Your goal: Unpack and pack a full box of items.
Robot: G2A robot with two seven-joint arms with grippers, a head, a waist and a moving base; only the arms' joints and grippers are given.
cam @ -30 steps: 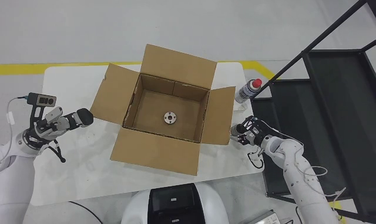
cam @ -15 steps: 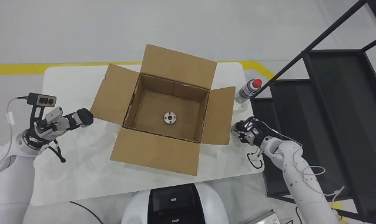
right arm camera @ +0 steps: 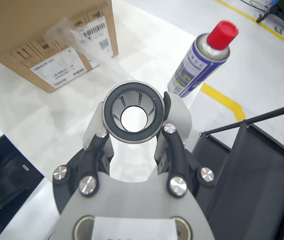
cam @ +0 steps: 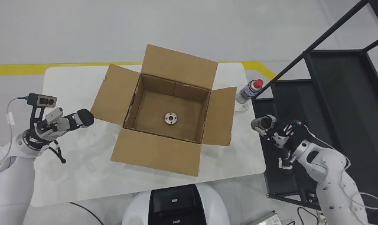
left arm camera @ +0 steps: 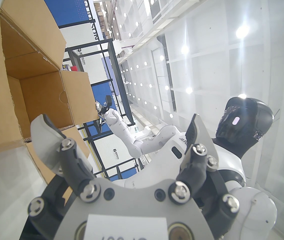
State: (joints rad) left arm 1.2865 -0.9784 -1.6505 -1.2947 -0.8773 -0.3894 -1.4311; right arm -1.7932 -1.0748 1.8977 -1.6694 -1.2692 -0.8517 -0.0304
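Moved: my right hand [cam: 264,124] has drawn back from the box [cam: 155,153] flap it sat beside a second ago. It now hangs farther out, over the right edge of the surface [cam: 77,83] by the dark rack [cam: 331,89]. My left arm has not shifted.
Thing in hand: bearing sleeve [right arm camera: 134,137], a short metal tube with a dark rim, held clear of the surface.
Long axis: from the right wrist view I look straight down its bore, so the axis runs across the fingers, roughly upright.
Grip: the right hand pinches the sleeve across its outer wall, one finger on each side.
Key relation: the box opening lies to the left of the sleeve, with the folded-out right flap between them. I judge the sleeve has to go up and over that flap if it is to be packed.
Nearer arm: the right, clearly. My left hand [left arm camera: 119,136] is well apart on the box's far side, fingers spread, holding nothing.
In the box: one flanged ring [cam: 170,117] on the floor, near the middle.
Beside: spray can [cam: 248,91] upright on the surface, near the right hand.
Stage: I cannot tell from this whether I am unpacking or repacking.
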